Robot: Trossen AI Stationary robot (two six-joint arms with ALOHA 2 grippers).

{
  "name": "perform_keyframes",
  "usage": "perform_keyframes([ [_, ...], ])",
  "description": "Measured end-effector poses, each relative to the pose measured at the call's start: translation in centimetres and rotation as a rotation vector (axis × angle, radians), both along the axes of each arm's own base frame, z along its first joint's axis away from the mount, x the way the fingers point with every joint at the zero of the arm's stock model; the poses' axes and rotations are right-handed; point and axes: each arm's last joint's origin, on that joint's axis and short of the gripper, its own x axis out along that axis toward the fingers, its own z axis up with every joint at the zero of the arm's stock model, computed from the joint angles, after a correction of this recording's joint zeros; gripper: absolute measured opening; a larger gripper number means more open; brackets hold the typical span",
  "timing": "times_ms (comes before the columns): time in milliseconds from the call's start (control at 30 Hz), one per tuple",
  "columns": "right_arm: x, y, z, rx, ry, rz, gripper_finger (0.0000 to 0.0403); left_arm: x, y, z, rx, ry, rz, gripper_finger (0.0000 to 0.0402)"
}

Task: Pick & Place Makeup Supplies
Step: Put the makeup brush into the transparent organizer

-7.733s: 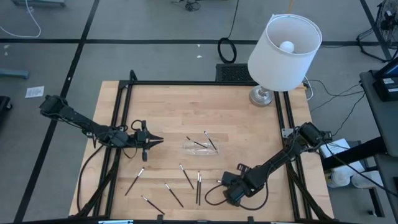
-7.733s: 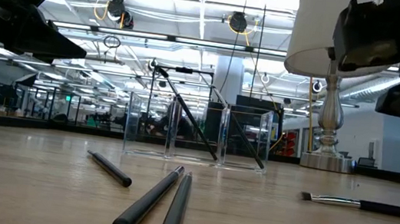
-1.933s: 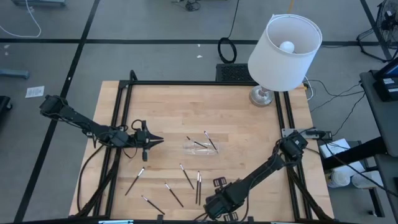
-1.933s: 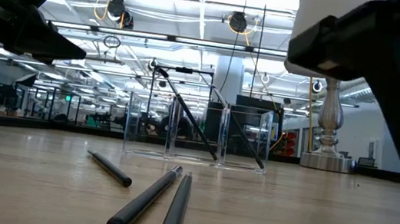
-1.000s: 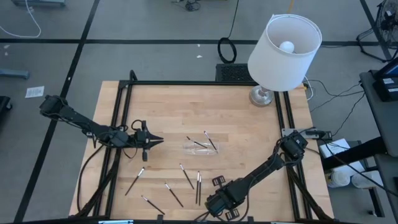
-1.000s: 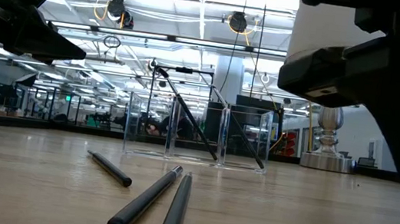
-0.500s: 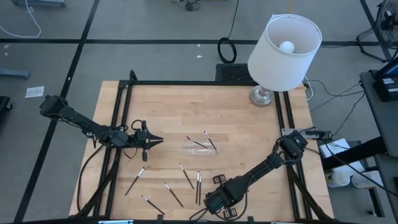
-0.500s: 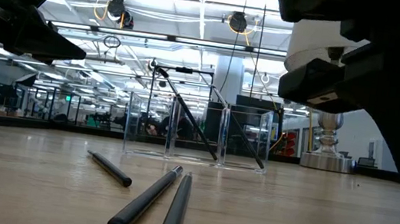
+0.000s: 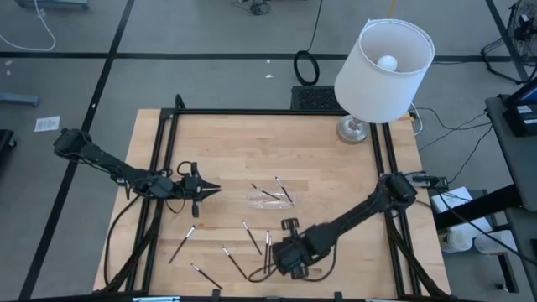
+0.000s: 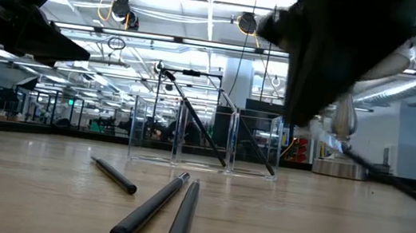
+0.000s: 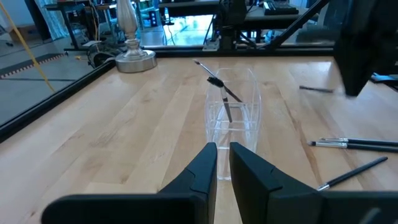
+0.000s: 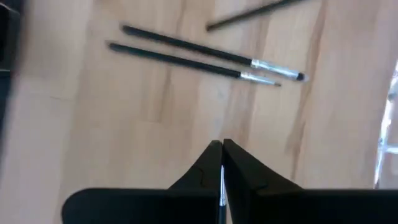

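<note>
Broadly, the wooden table [image 9: 336,176] with its white-shaded lamp [image 9: 384,59] is partly sorted. The clear plastic tray [image 9: 270,198] at mid-table holds what look like two makeup brushes [image 9: 284,190], leaning crosswise in it. About six more lie loose on the boards nearer the front edge, among them a close pair [image 12: 205,59] lying side by side with silvery ferrules.

The right gripper [image 9: 275,256] is low over that loose group, its fingers pinched together on a thin brush [image 10: 392,183], which hangs slanted from it, clear of the table, in the low view. The left gripper [image 9: 214,190] waits left of the tray, fingers a narrow slit apart with nothing between them.

By my reckoning, roughly a third is done: one brush is lifted and has to go to the tray, with the loose ones after it. No brand, label or lettering is legible anywhere.
</note>
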Motion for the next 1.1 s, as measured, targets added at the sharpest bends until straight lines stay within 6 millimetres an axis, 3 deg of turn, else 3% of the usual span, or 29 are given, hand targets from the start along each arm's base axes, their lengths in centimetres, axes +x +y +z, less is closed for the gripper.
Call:
perform_keyframes([
  [133,-0.2,-0.2,1.7,-0.009,-0.082,-0.020,0.0000,0.0,0.0,0.0,0.000,0.001,0.000,0.0051],
  [400,0.6,-2.0,8.2,-0.035,-0.451,-0.092,0.0000,0.0,0.0,0.0,0.000,0.000,0.000,0.0051],
  [633,1.1,-4.9,12.3,-0.190,-0.674,-0.124,0.0000,0.0,0.0,0.0,0.001,0.001,-0.001,0.0051],
  [867,3.3,-8.4,13.4,-0.278,-0.781,-0.165,0.0000,0.0,0.0,0.0,0.001,0.001,-0.001,0.0051],
  [1100,4.5,-12.5,10.9,-0.215,-0.708,-0.268,0.0000,0.0,0.0,0.0,-0.005,0.001,0.000,0.0051],
])
